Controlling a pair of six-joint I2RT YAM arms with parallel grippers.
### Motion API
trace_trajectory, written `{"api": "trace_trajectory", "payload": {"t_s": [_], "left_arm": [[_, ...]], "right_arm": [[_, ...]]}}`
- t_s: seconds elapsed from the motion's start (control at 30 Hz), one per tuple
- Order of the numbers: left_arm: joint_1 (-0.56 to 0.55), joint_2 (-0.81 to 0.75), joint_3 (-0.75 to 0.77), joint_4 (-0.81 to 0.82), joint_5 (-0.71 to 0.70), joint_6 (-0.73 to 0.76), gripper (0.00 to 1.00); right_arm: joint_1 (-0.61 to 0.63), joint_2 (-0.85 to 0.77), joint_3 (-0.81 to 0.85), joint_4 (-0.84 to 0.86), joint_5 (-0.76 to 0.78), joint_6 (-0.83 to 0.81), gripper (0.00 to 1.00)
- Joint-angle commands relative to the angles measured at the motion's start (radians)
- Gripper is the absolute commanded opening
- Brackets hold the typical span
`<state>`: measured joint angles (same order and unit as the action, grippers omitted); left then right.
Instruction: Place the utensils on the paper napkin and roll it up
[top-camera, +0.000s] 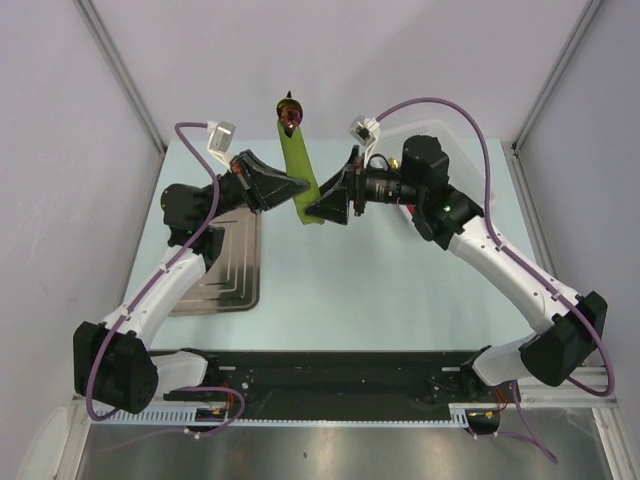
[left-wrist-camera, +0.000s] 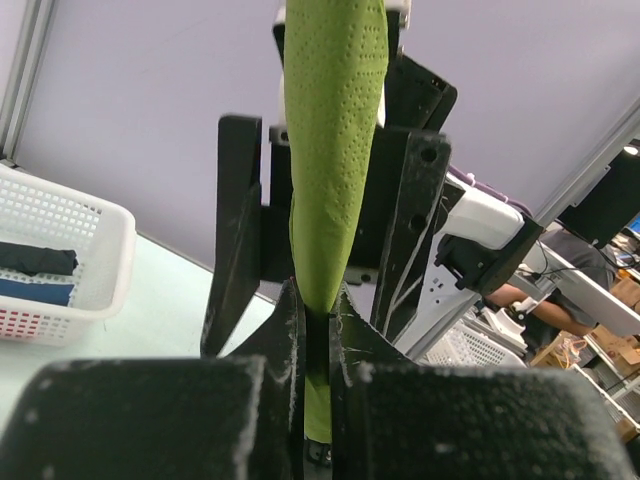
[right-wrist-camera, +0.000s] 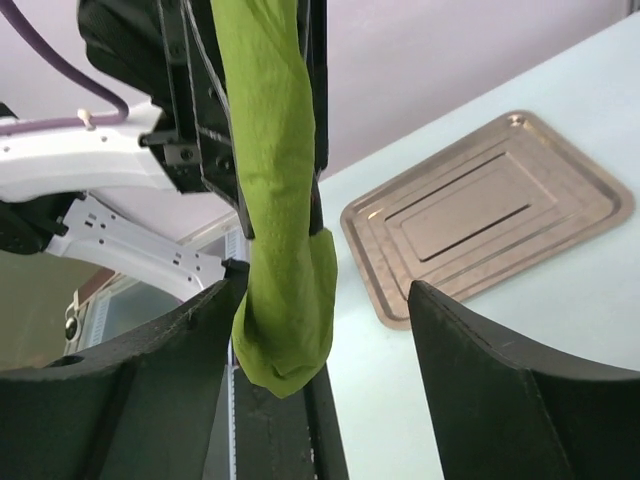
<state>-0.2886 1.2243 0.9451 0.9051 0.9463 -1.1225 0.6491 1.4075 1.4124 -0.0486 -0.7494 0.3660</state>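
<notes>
The left claw (left-wrist-camera: 318, 335) pinches the paper napkin (left-wrist-camera: 335, 130) near one end, jaws narrow and tight on the green paper. That grip alone holds the rolled bundle in the air above the counter (top-camera: 380, 280). Reaching in from 3 o'clock, the right claw (right-wrist-camera: 325, 280) stands wide. Its fingers (right-wrist-camera: 500, 380) straddle the roll's lower end without gripping, and the paper hangs close to one of them. This looks like a handover, with the right claw coming in to take the roll from the left.

From above, the roll runs from 12 o'clock down to 6 o'clock between the two claws. A dark, reddish end (top-camera: 290, 112) juts out at 12 o'clock, and the utensils are presumably wrapped inside, hidden. The metal tray (top-camera: 235, 270) lies on the counter at about 8 o'clock. The rolling appears nearly finished, with the bundle not yet set down.
</notes>
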Motion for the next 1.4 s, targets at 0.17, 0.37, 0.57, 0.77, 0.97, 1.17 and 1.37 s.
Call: {"api": "trace_trajectory", "payload": {"t_s": [0.17,0.37,0.57,0.77,0.97,1.17,1.37], "left_arm": [[0.005,-0.002,0.06,0.095,-0.018,-0.03,0.0],[0.005,0.007,0.06,0.109,-0.034,-0.045,0.0],[0.005,0.012,0.058,0.124,-0.043,-0.054,0.0],[0.005,0.017,0.052,0.13,-0.041,-0.06,0.0],[0.006,0.018,0.05,0.097,-0.034,-0.03,0.19],[0.009,0.001,0.052,-0.049,-0.006,0.096,0.61],[0.008,-0.028,0.112,-0.439,0.002,0.485,0.82]], "right_arm": [[-0.023,0.007,0.08,0.108,-0.004,0.062,0.76],[-0.023,0.033,0.079,0.173,-0.037,0.103,0.55],[-0.011,0.042,0.071,0.188,-0.045,0.119,0.48],[-0.012,0.045,0.076,0.197,-0.054,0.117,0.0],[-0.049,0.041,0.091,0.136,-0.054,0.077,0.0],[-0.163,0.057,0.137,0.053,-0.155,0.059,0.0],[-0.346,0.099,0.163,-0.176,-0.26,-0.057,0.0]]}}
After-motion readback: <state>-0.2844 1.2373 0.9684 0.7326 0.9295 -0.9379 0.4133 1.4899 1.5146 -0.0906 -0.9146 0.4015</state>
